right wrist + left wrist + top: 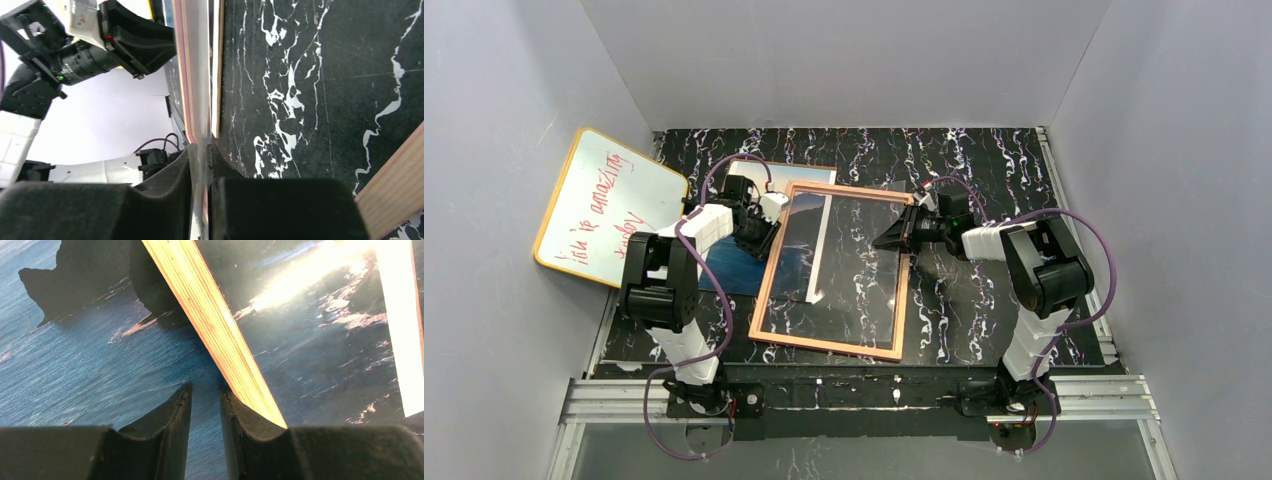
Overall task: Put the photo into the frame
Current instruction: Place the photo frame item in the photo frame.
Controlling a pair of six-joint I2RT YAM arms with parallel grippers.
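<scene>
Mid-insertion at the centre of the black marbled worktop: a thin pink rectangular picture frame with a clear pane lies over the right part of a glossy rectangular photo of blue sea and dark coastal hills. The photo's left part juts out toward the worktop's left edge, and its white margin shows through the pane.

The right gripper has its jaws drawn close on either side of the frame's right edge, the thin rim and pane pinched between them. The left gripper hovers at the frame's left rail with its fingers narrowly apart. One finger touches the pale rail, and nothing is seen between them but the print below.

The step in hand looks like lining up print and frame. The next move probably calls for steadying the frame while the photo is nudged rightward until it sits square within the rails, without creasing the print.
</scene>
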